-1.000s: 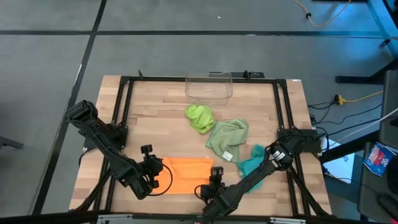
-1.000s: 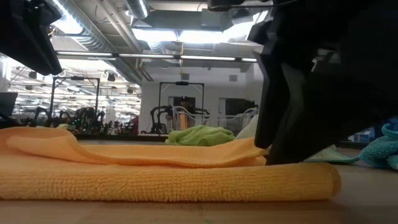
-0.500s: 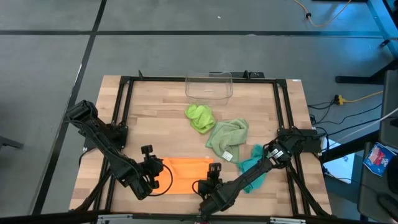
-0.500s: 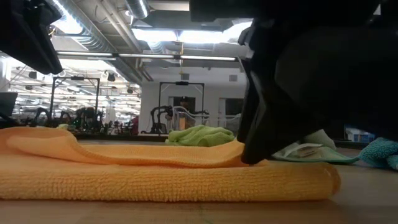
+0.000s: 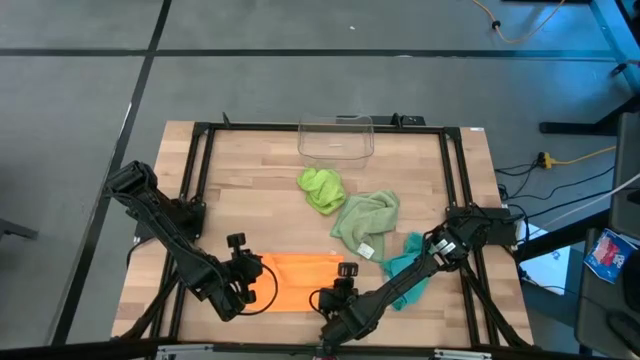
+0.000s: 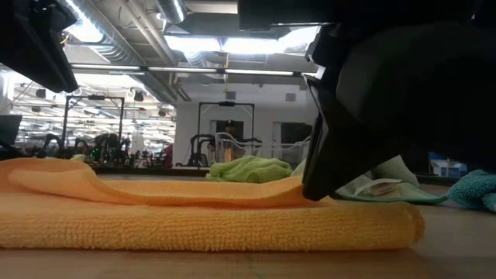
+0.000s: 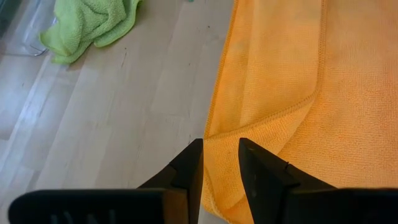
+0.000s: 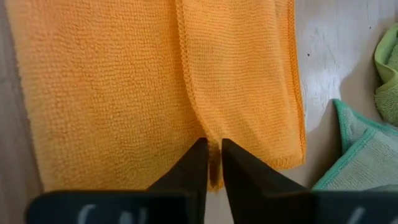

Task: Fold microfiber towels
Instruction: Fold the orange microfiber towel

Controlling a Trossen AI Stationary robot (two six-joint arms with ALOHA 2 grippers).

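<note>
The orange towel (image 5: 298, 280) lies folded in layers on the table near its front edge. It also shows in the low view (image 6: 209, 221). My left gripper (image 5: 260, 273) is above its left end, part open. My right gripper (image 5: 338, 290) is at its right end, shut on it (image 8: 214, 165). The lime green towel (image 5: 322, 190) lies bunched at mid table. The sage green towel (image 5: 365, 224) with a white tag lies to its right. The teal towel (image 5: 405, 268) lies crumpled under my right arm. My left gripper hovers over the orange towel's left edge (image 7: 214, 146) with its two fingers, which slant down toward it. The towel lies flat on the table. My right gripper pinches the hemmed edge of the towel's upper layer (image 8: 211, 146) near its right end, between nearly closed fingers. In the low view that layer (image 6: 291, 192) is raised slightly at the gripper; the rest lies on the table.
A clear plastic bin (image 5: 336, 138) stands at the table's far edge. A black metal frame (image 5: 200, 170) runs around the tabletop. Bare wood lies between the orange towel and the lime green one.
My right gripper has gone a little toward the table's left edge, leaving the orange towel's upper layer where it was. The lower layers have stayed where they were.
</note>
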